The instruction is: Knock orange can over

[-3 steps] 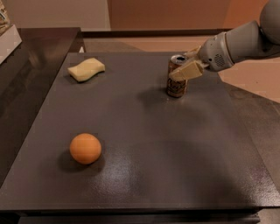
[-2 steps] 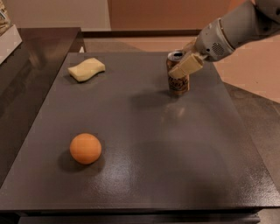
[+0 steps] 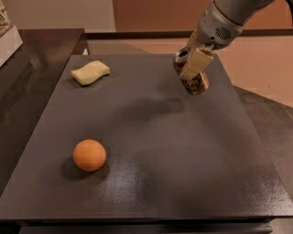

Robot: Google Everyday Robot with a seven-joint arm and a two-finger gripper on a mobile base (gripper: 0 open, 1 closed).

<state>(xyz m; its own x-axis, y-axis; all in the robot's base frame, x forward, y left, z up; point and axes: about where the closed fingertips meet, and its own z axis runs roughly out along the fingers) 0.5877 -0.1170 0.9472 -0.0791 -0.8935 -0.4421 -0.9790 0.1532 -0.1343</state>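
Grey arm [image 3: 238, 8], cream gripper [image 3: 193, 67]
My gripper sits top right, pale cream; my rounded light-grey wrist housing [image 3: 219, 25] carries a small slotted grille [image 3: 224, 33].

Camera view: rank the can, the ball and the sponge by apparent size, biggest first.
1. Can, tilted in the gripper at the far right, which partly hides it.
2. Ball, nearly as big, but nearest the camera, so this ranking is unsure.
3. Sponge, far left.

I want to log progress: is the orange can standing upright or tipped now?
Tipped, not lying flat. The can leans with its top toward the left, clamped in the tool at the far right of the table.
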